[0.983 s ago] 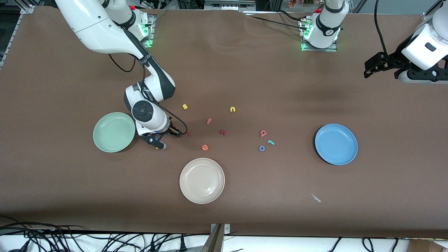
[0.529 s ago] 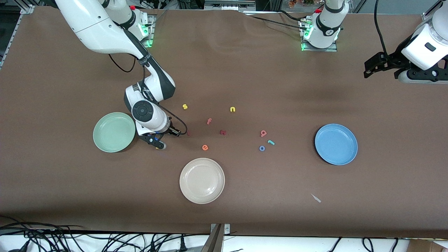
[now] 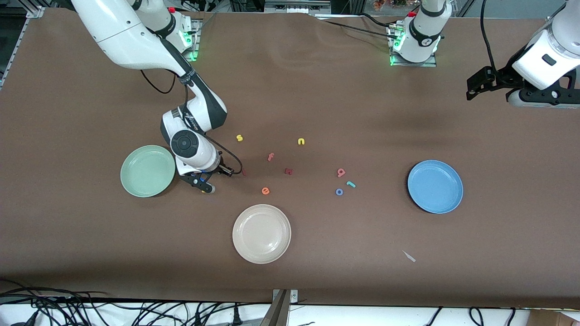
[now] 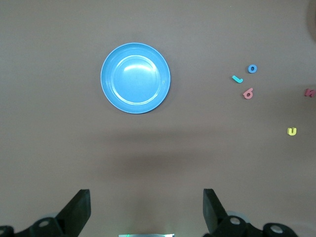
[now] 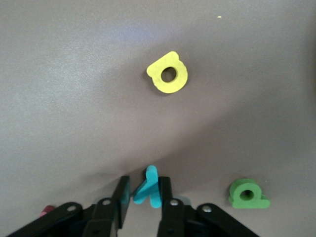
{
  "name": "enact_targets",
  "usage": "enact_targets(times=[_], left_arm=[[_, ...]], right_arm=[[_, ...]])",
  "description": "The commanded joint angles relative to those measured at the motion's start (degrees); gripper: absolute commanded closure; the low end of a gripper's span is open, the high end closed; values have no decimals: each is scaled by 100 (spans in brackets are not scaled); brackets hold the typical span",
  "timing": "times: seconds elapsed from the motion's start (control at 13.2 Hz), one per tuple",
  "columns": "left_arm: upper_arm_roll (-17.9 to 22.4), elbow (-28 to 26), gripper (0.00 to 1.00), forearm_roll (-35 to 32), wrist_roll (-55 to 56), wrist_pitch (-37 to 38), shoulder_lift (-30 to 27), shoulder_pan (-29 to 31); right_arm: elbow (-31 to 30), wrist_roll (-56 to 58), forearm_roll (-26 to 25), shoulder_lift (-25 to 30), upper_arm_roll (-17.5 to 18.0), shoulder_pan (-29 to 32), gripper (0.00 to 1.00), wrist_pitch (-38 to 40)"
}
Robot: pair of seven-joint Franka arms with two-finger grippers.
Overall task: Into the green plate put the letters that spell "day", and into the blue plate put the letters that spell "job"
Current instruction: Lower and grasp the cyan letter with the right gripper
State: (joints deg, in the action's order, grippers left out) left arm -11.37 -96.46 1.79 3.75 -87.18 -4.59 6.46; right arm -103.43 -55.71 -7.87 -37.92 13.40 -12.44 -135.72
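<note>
A brown desk [image 3: 317, 90] carries three plates: a green plate [image 3: 147, 171] toward the right arm's end, a blue plate [image 3: 435, 186] toward the left arm's end, and a cream-white plate [image 3: 261, 233] between them, nearer the front camera. Small foam letters lie scattered mid-desk: yellow s [image 3: 239, 137], yellow n [image 3: 301, 141], pink f [image 3: 270, 157], orange e [image 3: 265, 191], blue o [image 3: 339, 192], teal j [image 3: 350, 184], red-pink b [image 3: 341, 172].

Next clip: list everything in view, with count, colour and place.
green plate: 1, right arm's end
blue plate: 1, left arm's end
cream plate: 1, nearest the camera
j, o, b: teal, blue, red-pink, grouped toward the blue plate
s, n: yellow, farthest back
f, e: pink, orange, mid-table
a, d: yellow, green, by the right gripper
y: teal, between the right gripper's fingers
right gripper: closing on y, beside the green plate
left gripper: open, waiting
</note>
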Motion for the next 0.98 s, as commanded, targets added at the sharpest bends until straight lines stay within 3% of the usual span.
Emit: enact_targets(times=[0.0, 0.61, 0.91], left_arm=[[-23, 162, 0, -91, 38, 114, 81, -13], [-6, 162, 0, -65, 46, 114, 116, -4], [3, 215, 0, 302, -33, 43, 151, -4]], right_arm=[[51, -63, -109, -40, -21, -31, 76, -33], [130, -63, -92, -23, -12, -40, 88, -7], [244, 16, -92, 3, -12, -40, 91, 142]])
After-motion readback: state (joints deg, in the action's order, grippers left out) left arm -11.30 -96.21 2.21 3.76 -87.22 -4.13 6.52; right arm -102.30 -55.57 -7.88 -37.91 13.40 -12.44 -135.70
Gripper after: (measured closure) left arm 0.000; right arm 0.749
